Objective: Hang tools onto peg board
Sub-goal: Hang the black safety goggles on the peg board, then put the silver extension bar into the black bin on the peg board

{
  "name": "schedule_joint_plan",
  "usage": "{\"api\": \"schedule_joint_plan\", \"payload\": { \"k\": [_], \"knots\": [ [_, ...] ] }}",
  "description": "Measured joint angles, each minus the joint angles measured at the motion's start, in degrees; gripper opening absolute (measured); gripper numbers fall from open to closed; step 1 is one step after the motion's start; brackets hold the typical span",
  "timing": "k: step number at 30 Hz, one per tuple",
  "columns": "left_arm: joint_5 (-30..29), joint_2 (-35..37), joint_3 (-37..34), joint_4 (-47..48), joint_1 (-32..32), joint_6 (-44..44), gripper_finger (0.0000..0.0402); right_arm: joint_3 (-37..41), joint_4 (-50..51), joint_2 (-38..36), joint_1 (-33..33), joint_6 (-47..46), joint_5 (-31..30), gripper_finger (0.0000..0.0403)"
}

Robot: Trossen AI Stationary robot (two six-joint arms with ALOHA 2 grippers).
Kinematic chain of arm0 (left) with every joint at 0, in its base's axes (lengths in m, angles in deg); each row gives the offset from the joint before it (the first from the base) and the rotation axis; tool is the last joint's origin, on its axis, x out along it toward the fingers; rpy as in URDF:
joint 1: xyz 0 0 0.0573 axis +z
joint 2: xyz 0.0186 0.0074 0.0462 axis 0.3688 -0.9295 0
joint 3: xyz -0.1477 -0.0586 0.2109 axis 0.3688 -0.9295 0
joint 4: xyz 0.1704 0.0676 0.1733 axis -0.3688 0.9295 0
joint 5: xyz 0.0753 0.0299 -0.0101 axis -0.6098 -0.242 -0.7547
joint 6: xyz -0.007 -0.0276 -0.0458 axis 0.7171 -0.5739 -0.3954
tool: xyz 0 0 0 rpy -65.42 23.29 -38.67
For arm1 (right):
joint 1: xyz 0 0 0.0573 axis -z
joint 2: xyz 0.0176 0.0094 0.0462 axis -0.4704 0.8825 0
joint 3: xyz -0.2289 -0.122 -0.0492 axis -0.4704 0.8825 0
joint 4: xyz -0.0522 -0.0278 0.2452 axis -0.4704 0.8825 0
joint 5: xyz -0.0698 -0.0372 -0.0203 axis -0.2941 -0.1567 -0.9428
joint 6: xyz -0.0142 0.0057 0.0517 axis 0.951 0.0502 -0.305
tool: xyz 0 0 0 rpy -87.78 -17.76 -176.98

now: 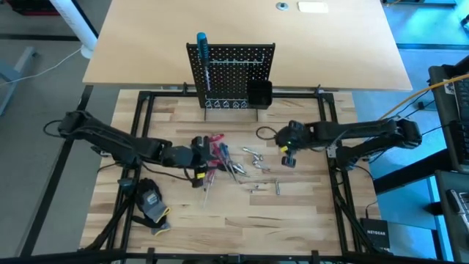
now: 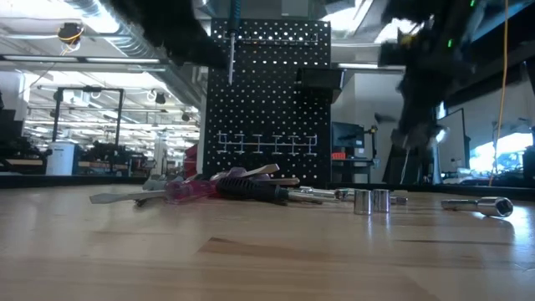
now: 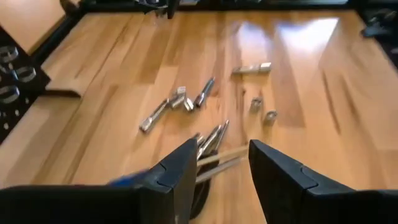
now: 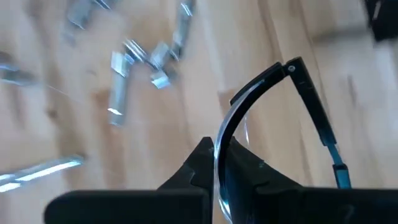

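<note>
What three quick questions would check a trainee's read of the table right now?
1. True or false: the left gripper is shut on a screwdriver.
2. What hangs on the peg board? A: glove. B: blue-handled screwdriver. C: nothing.
3. Fill in: the right gripper is shut on a pair of ____.

Key: 1 false, its fingers stand open above the tool pile. 2 B. 3 glasses.
</note>
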Motion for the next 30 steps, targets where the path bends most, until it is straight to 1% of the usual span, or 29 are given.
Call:
{"api": "schedule_joint_plan", "payload": {
  "k": [3,5,10,14,20,22,24,25,27,30],
  "knots": [
    [0.03,-0.19,-1.73,-3.12,0.84,0.12,0.0136,3.48,-2.88,0.01,4.73,0.22,2.32,0.0021],
    [-0.03,-0.17,-2.32,-3.31,1.4,0.16,0.0136,5.39,-5.09,0.01,7.39,0.25,3.77,0.0022],
    [-0.03,-0.24,-2.47,-3.79,1.67,0.15,0.0136,8.5,-10.05,0.01,11.42,0.3,6.8,0.0038],
    [0.08,-0.24,-2.47,-3.8,1.58,0.03,0.0136,9.21,-10.84,0.25,12.58,0.21,8.75,0.0073],
    [0.26,-0.22,-2.47,-3.73,1.58,0.01,0.0136,9.13,-11.52,0.6,12.45,1.04,6.05,0.0132],
    [0.28,-0.23,-2.47,-3.73,1.58,0.01,0.0136,7.64,-8.86,0.59,12.45,1.79,5.22,0.0147],
    [0.27,-0.21,-2.47,-3.73,1.58,0.01,0.0136,4.93,-3.87,0.3,12.42,1.78,5.65,0.0158],
    [0.27,-0.21,-2.47,-3.73,1.58,0.01,0.0136,3.29,-1.52,0.06,12.38,1.53,6.98,0.0162],
    [0.27,-0.21,-2.47,-3.73,1.58,0.05,0.0136,0.39,1.05,-0.36,11.41,-0.94,11.51,0.0167],
    [0.27,-0.19,-2.47,-3.73,1.58,0.01,0.0136,-1.0,-2.37,-0.52,7.92,-5.4,20.03,0.017]
  ]
}}
